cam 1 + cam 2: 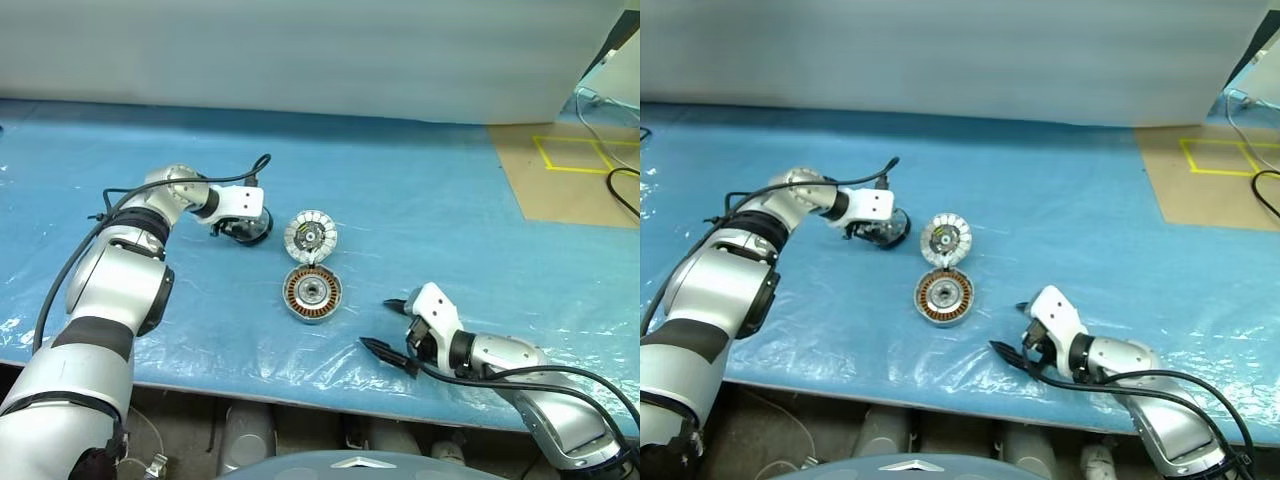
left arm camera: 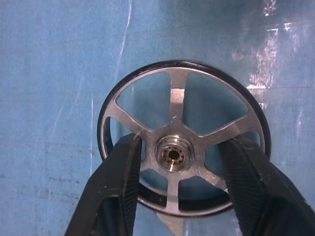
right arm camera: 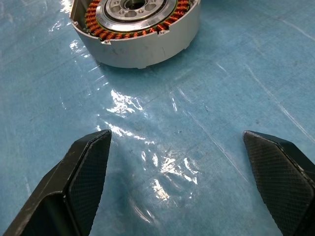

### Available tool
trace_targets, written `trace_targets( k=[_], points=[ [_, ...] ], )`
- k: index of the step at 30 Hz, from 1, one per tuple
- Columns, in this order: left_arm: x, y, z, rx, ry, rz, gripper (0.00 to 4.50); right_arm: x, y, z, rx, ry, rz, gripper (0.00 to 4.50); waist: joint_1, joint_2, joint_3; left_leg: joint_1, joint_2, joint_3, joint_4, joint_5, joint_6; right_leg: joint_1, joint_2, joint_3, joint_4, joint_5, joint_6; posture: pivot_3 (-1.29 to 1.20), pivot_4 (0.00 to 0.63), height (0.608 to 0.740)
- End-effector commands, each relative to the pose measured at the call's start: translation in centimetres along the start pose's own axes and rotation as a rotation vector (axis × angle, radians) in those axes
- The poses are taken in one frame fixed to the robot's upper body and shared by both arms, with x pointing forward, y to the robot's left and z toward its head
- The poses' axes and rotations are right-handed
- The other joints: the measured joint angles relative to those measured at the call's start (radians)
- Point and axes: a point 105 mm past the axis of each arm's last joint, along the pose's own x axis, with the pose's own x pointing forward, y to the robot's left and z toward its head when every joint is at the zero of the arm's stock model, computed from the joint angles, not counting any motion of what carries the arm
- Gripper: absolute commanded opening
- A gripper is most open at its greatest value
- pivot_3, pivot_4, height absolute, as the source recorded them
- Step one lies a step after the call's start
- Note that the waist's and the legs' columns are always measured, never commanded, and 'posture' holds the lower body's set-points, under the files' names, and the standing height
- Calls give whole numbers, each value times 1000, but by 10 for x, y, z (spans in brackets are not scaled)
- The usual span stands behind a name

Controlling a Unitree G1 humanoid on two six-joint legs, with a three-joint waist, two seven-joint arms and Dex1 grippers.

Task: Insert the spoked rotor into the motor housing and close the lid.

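1. As seen from the left eye view, the left gripper [image 1: 247, 231] hangs over the spoked rotor [image 1: 250, 233] on the blue plastic sheet [image 1: 420, 200], well left of the lid [image 1: 311, 236], which stands propped open just behind the motor housing [image 1: 312, 291]. The right gripper [image 1: 392, 324] rests near the housing's right, jaws spread wide and empty.

2. Right eye view: same layout; rotor [image 1: 886, 231] apart from the housing [image 1: 944, 298], which lies open with its copper windings exposed.

3. Left wrist view: the rotor [image 2: 182, 137] lies flat, and the two fingers [image 2: 120, 191] straddle its hub, reaching down through the gaps between spokes. They are partly closed; whether they already press on the wheel cannot be told. Judged a light, rigid metal part with a smooth, likely slippery rim; the hub or a spoke offers the surest purchase.

4. Right wrist view: the housing [image 3: 138, 29] sits ahead of the parted fingers [image 3: 83, 182]. Its wall looks stiff; the windings appear delicate and should not be pinched.
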Motion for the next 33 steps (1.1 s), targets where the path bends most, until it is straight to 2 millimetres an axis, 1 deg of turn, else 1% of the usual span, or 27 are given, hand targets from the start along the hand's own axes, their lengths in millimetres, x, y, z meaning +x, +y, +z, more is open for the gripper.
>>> trace_targets(
  k=[1,3,5,11,14,19,21,26,30,33],
  points=[
    [0,0,1,17,-5,10,1974,-4,-1,19,-42,-46,-6,4500,1,0,0,0,0,0,0,0,0,0,0,0,0,0,0,0,150,740],
    [1,-2,0,15,-5,-8,1974,-4,-1,22,-45,-50,-4,4500,1,0,0,1,0,0,0,0,0,2,0,0,-2,0,0,0,150,740],
    [0,-4,-1,20,-2,-15,1774,-4,-1,26,-48,-53,-1,4500,1,0,0,1,0,0,0,0,0,3,0,0,-4,0,0,0,150,740],
    [-4,-3,-1,16,-45,5,1768,-6,0,39,-64,-60,9,4500,0,0,0,1,0,0,-1,0,0,3,-1,0,-4,0,1,0,150,740],
    [-12,1,6,-18,-125,21,1768,-8,1,46,-82,-67,22,4500,0,0,0,1,0,0,-1,0,0,2,-1,0,-4,0,1,0,150,740],
    [-34,11,22,-106,-325,52,1768,-11,0,60,-118,-82,60,4500,0,0,1,-1,0,0,-1,0,0,1,-1,0,-4,1,1,0,150,740],
    [-42,8,21,-80,-350,35,1768,-10,-1,66,-132,-94,78,4500,-1,0,1,-1,0,0,-2,0,0,1,-1,0,-4,1,1,0,150,740],
    [-56,-8,18,-11,-400,-54,1768,-7,-2,80,-166,-135,147,4500,-4,0,1,0,0,0,-4,0,0,0,0,0,-4,1,1,0,150,740],
    [-59,-11,30,53,-466,-50,1768,-6,-8,86,-193,-175,180,4500,3,1,1,-2,0,1,-4,0,0,-1,-1,0,-4,1,0,0,150,740],
    [-58,-15,45,72,-553,-47,1768,-5,-8,91,-196,-227,197,4500,9,1,1,-3,0,1,-3,0,0,-3,-1,0,-3,1,0,0,150,740]
  ],
)
